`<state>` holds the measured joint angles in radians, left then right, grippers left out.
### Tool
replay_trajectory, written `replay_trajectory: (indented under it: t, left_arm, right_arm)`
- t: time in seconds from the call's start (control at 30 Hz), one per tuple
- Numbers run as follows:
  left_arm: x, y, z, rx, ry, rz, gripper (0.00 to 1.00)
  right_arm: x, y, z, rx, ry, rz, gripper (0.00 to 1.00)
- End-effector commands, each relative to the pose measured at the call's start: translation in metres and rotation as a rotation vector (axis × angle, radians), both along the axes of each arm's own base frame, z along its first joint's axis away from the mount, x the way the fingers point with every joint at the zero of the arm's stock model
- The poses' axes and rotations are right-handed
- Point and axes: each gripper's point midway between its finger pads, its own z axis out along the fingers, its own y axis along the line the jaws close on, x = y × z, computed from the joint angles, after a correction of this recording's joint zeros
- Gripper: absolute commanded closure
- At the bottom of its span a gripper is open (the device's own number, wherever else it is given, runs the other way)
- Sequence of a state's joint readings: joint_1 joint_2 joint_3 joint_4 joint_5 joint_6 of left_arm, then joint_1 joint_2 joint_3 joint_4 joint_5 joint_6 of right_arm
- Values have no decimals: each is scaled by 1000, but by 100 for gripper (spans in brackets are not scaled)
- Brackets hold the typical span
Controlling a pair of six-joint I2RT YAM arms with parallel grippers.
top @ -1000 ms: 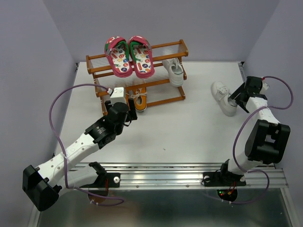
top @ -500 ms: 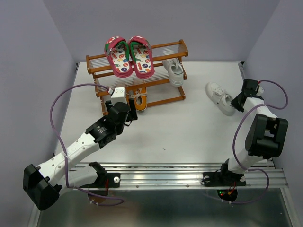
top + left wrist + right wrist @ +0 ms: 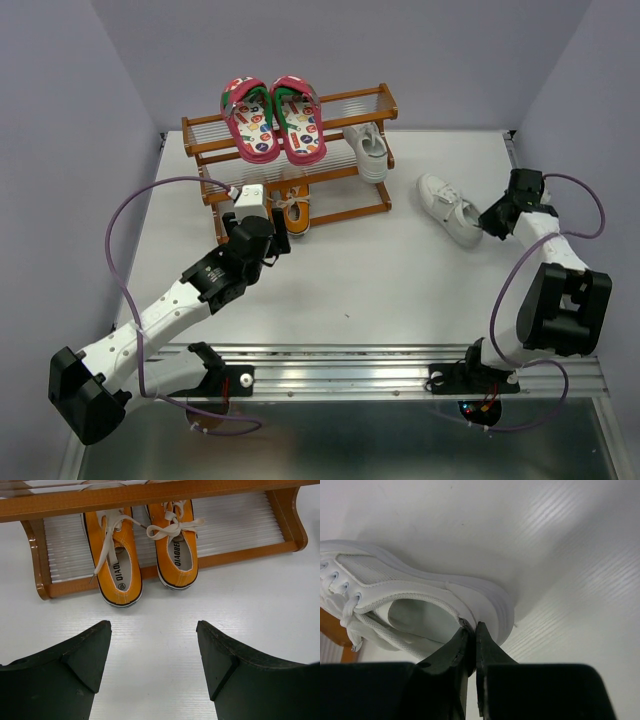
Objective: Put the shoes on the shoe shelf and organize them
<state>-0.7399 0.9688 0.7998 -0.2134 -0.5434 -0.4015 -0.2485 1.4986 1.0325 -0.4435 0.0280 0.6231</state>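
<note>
The right tool [image 3: 492,222] is clamping its fingers together on the heel collar of a white sneaker [image 3: 448,208], which is lying on the tabletop [image 3: 400,290] to the right of the shoe shelf [image 3: 350,212], apart from it. The left tool [image 3: 152,630] is hovering with its fingers apart just in front of the lower tier, gripping nothing. The orange sneakers [image 3: 177,578] are sitting side by side on that tier, heels overhanging the front rail. The pink shoes [image 3: 250,125] are resting on the top tier, and another white sneaker [image 3: 368,150] is sitting at the shelf's right end.
</note>
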Motion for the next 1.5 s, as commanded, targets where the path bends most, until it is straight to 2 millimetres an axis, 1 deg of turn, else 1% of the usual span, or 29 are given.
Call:
replay_trajectory:
  t: [0.0, 0.03, 0.07, 0.13, 0.17, 0.23, 0.27, 0.3, 0.33, 0.4, 0.43, 0.47, 0.5, 0.53, 0.63, 0.67, 0.7, 0.73, 0.8, 0.83, 0.97, 1.1, 1.2, 1.23, 1.33, 1.37, 1.4, 1.43, 1.47]
  left_arm:
    - [7, -2, 17, -23, -56, 11, 20]
    - [7, -3, 17, -23, -55, 7, 20]
    - [8, -4, 16, -22, -57, 5, 20]
    - [9, -5, 16, -18, -56, 0, 20]
    - [10, -6, 16, -12, -54, -3, 20]
    - [11, -6, 15, -4, -52, -2, 20]
    - [11, -6, 17, -4, -56, -4, 20]
    - [11, -5, 17, -1, -56, 1, 20]
    - [11, -4, 18, 0, -60, 2, 20]
    - [10, -3, 18, 3, -62, 7, 20]
    - [10, -2, 18, 4, -63, 10, 20]
    - [10, -1, 18, 5, -64, 11, 20]
    - [10, -1, 17, 4, -62, 14, 20]
    - [10, -1, 17, 1, -61, 14, 20]
    - [9, -2, 15, -2, -57, 9, 20]
    - [10, -3, 15, -2, -57, 9, 20]
    - [10, -3, 15, -1, -56, 9, 20]
    - [10, -2, 15, 0, -56, 12, 20]
    - [9, -1, 17, -2, -61, 15, 20]
    - [9, 0, 17, 0, -62, 19, 20]
    - [8, 3, 17, 3, -63, 24, 20]
    - [7, 4, 17, 5, -60, 29, 20]
    - [7, 4, 18, 1, -63, 30, 20]
    - [7, 4, 18, 3, -62, 31, 20]
    - [7, 4, 18, 2, -61, 30, 20]
    - [8, 4, 17, 7, -58, 31, 20]
    - [8, 4, 18, 7, -60, 32, 20]
    - [8, 4, 19, 8, -61, 35, 20]
    - [8, 5, 20, 8, -63, 38, 20]
  right_arm:
    - [0, 24, 34, 59, -102, -70, 99]
    - [-1, 26, 33, 43, -117, -93, 99]
    - [-10, 41, 25, 34, -114, -100, 99]
    - [-17, 60, 16, 49, -100, -90, 99]
    - [-22, 80, 7, 76, -87, -61, 98]
    - [-26, 100, -1, 94, -72, -20, 81]
    - [-29, 115, -6, 92, -54, 23, 72]
    - [-31, 119, -8, 84, -41, 44, 58]
    - [-36, 117, -12, 61, -11, 60, 43]
    - [-41, 110, -12, 19, 12, 60, 36]
    - [-42, 100, -9, -42, 18, 63, 27]
    - [-41, 96, -4, -72, 10, 68, 23]
    - [-37, 90, 8, -125, -8, 91, 10]
    - [-35, 87, 13, -151, -9, 102, 7]
    - [-28, 81, 20, -211, 5, 136, 10]
    - [-22, 81, 28, -235, -5, 170, 12]
    - [-19, 81, 29, -244, -2, 189, 15]
    - [-19, 79, 27, -269, 16, 208, 25]
    - [-13, 80, 30, -286, 16, 247, 31]
    - [-13, 82, 26, -296, 35, 289, 35]
    - [-9, 91, 7, -282, 101, 390, 35]
    - [-9, 104, -4, -240, 127, 473, 37]
    - [-11, 107, -10, -227, 137, 496, 45]
    - [-11, 107, -11, -226, 139, 503, 51]
    - [-15, 109, -21, -214, 163, 512, 61]
    - [-16, 108, -22, -212, 167, 502, 70]
    - [-18, 108, -23, -212, 169, 500, 75]
    - [-18, 108, -22, -210, 164, 499, 82]
    - [-19, 108, -18, -210, 150, 498, 86]
